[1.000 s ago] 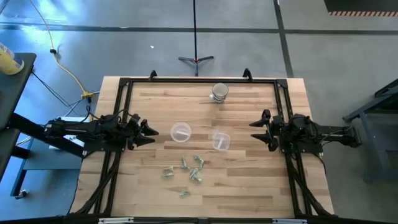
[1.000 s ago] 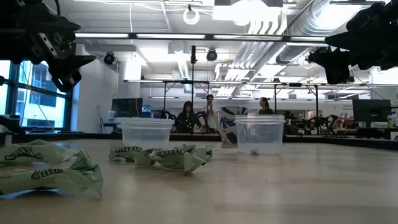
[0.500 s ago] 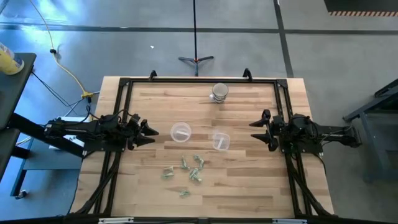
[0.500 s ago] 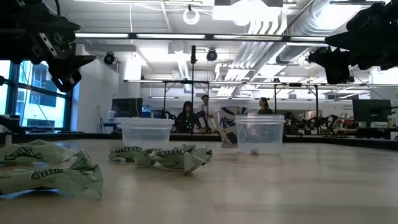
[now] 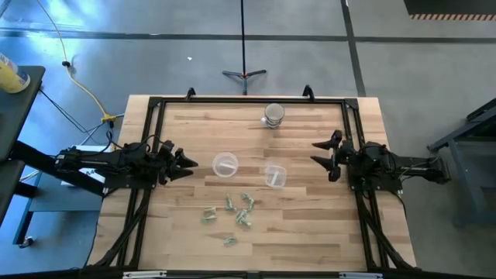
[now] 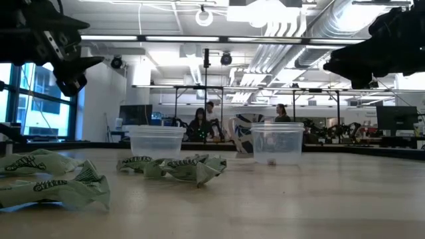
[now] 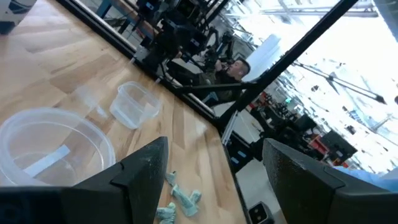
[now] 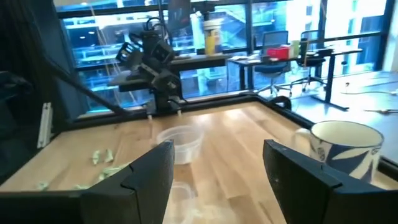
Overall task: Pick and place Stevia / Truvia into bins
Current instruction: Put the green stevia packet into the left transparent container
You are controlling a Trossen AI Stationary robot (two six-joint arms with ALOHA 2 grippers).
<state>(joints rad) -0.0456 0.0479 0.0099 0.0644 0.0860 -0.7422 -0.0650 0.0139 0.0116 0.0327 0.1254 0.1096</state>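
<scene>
Several pale green and white Stevia packets point(image 5: 235, 209) lie scattered flat on the wood, toward the near edge, also seen in the low view as packets point(image 6: 174, 167). Just beyond them stand the bins: a round shallow clear cup point(image 5: 225, 163) and a square shallow clear cup point(image 5: 276, 175). My left gripper point(image 5: 191, 165) hovers open above the table, left of the round cup point(image 7: 50, 155). My right gripper point(image 5: 316, 153) hovers open, right of the square cup point(image 6: 277, 143). Neither gripper holds anything.
A white mug with a blue pattern point(image 5: 273, 115) stands near the far edge, close to my right gripper's side as mug point(image 8: 345, 149). A black frame point(image 5: 155, 105) runs round the table's edges. Bare wood lies between each gripper and the cups. People sit in the room beyond.
My right gripper has shifted a little toward the far edge and toward the cups. The left arm, packets and cups have kept still.
</scene>
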